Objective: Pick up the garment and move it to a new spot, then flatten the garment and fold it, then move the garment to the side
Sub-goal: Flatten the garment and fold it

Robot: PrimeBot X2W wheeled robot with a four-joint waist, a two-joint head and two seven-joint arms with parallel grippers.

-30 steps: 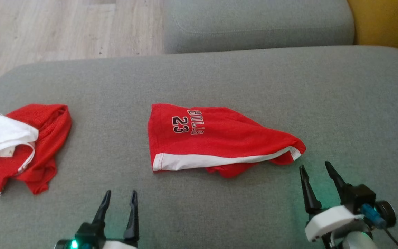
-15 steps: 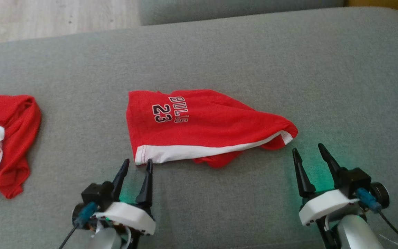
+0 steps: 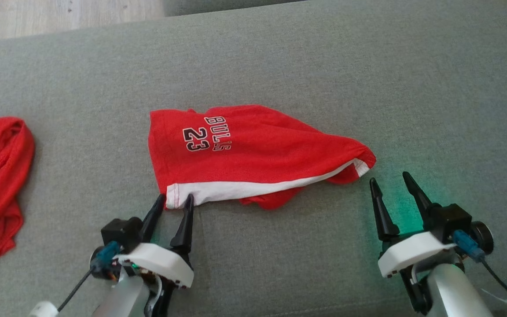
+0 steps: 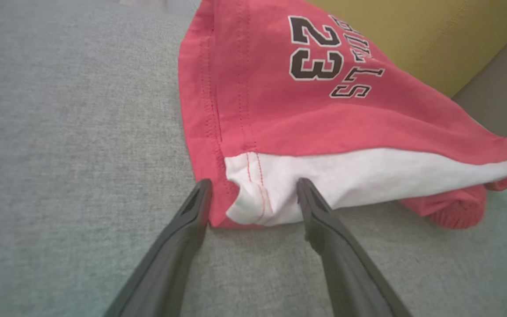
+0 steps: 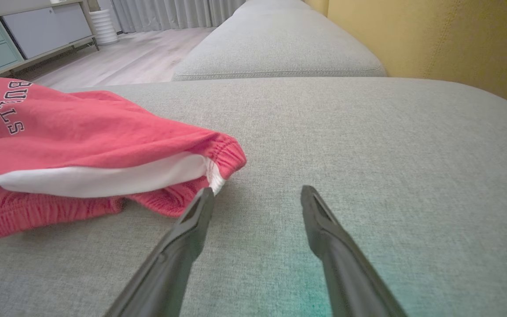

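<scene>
While both arms are reaching in from the near side of the grey sofa cushion (image 3: 368,79), the red shorts (image 3: 253,149) are lying loosely flattened about the middle of it. The black "BULLS 23" print is facing up toward their left end and a white band is running along their near side. The left gripper (image 3: 175,199) is holding its two dark fingers spread, and the near left corner of the shorts, where the white band meets the stitched hem, is sitting in the gap between the fingertips. Nothing is being pinched there, and whether the tips are touching the cloth I cannot tell. The right gripper (image 3: 389,177) is also standing with its jaws wide apart, pointing over bare cushion just beside the right end of the shorts, where the gathered elastic waistband is bunching. In the right wrist view its left finger is pointing at that end and the other at plain grey fabric. A green glow is falling on the cushion by the right gripper. A second red garment (image 3: 2,176) with white trim is lying rumpled near the cushion's left edge, well apart from the shorts. Beyond the far edge a strip of wooden floor (image 3: 38,17) is showing, and a yellow backrest (image 5: 434,39) is rising at the cushion's far right corner.
</scene>
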